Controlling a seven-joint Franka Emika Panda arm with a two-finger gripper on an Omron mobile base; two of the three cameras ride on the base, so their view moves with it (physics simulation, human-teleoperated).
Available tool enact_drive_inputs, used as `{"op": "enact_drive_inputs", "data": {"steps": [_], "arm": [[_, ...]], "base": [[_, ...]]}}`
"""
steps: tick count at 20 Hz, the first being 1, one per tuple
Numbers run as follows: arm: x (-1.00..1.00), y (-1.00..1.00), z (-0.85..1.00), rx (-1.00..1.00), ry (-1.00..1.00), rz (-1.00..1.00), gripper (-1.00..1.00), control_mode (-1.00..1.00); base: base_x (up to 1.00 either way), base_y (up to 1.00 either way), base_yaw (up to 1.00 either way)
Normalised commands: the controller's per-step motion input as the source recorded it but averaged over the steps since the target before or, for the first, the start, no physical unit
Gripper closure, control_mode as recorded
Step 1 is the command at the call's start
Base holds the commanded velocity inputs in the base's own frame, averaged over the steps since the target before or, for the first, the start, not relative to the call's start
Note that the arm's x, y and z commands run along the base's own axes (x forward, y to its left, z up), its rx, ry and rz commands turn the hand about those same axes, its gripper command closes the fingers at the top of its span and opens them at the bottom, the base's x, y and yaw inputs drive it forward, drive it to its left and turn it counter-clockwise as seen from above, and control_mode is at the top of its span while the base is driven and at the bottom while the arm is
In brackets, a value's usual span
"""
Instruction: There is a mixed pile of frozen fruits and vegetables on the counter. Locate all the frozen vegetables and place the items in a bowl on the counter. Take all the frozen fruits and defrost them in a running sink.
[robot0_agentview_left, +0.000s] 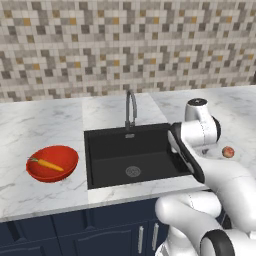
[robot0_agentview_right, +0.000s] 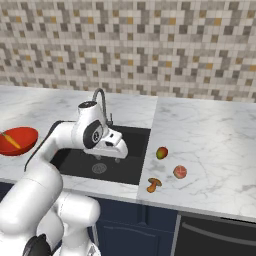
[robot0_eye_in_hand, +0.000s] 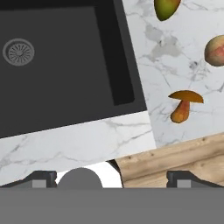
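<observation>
Above the front right part of the matte black sink (robot0_agentview_right: 105, 155), the pincer (robot0_agentview_right: 118, 159) hangs with its jaws spread wide and nothing between them. Beneath it and toward the arm's left lies the round ribbed metal drain (robot0_eye_in_hand: 18, 52), and behind it rises the slim curved grey tap (robot0_agentview_left: 130, 107). To the pincer's right, on the veined white marble bench (robot0_agentview_right: 210, 135), three small pieces lie apart from one another: nearest, a brown mushroom (robot0_eye_in_hand: 183, 104) with a flat orange cap, tipped on its side; beyond it a smooth oval fruit (robot0_eye_in_hand: 166, 8) shading from green to red; and further right a round reddish-pink fruit (robot0_eye_in_hand: 215, 50) with a pale blush. Far to the pincer's left, past the sink, stands the shallow glossy red bowl (robot0_agentview_left: 35, 170), and in it lies a tapered orange carrot (robot0_agentview_left: 49, 164) with a small green top.
</observation>
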Motion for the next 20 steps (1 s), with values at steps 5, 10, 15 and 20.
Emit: {"op": "enact_drive_inputs", "data": {"steps": [5,10,15,20], "arm": [[0.02,-0.74,-0.33,0.0,0.0,-0.04,-1.0,-1.0],[0.14,-0.59,-0.36,0.0,0.0,-0.05,-1.0,-1.0],[0.26,-0.55,-0.31,0.0,0.01,-0.05,-1.0,-1.0],[0.36,-0.46,-0.27,0.0,0.02,-0.03,-1.0,-1.0]], "base": [[0.0,0.0,0.0],[0.0,0.0,0.0],[0.0,0.0,0.0],[0.0,0.0,0.0]]}}
